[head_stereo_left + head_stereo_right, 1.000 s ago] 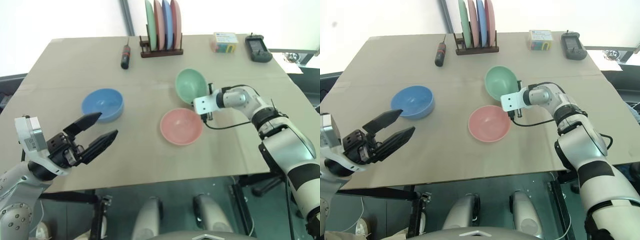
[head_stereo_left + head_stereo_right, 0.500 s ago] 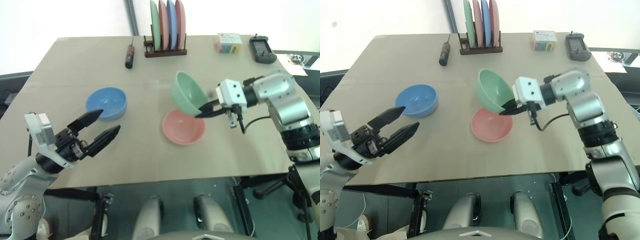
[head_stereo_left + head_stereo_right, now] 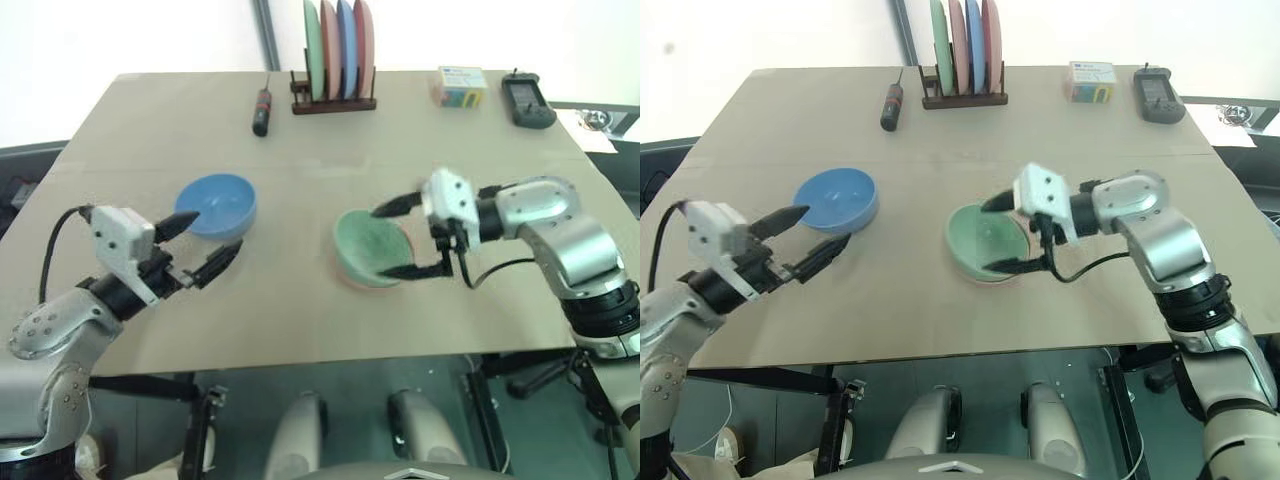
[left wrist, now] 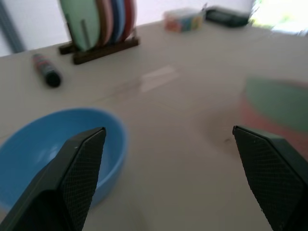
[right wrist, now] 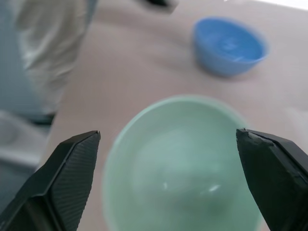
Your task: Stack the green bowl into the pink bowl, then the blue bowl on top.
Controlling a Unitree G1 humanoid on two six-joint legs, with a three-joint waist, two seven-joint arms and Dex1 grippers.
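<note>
Cardboard-brown tabletop (image 3: pixel 300 300): mint-green plastic bowl (image 3: pixel 370 243) sits in the pink bowl (image 3: pixel 352 282) between my right gripper's (image 3: pixel 398 238) spread fingers; left gripper (image 3: pixel 207 243), fingers apart, should straddle the sky-blue bowl's (image 3: pixel 216 205) near rim.

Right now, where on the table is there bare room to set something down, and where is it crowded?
Bare: the patch between the blue bowl and the green bowl, and the strip between the screwdriver and both bowls. Crowded: around the green bowl, with the right tool spread open beside it, and the far edge by the plate rack.
</note>
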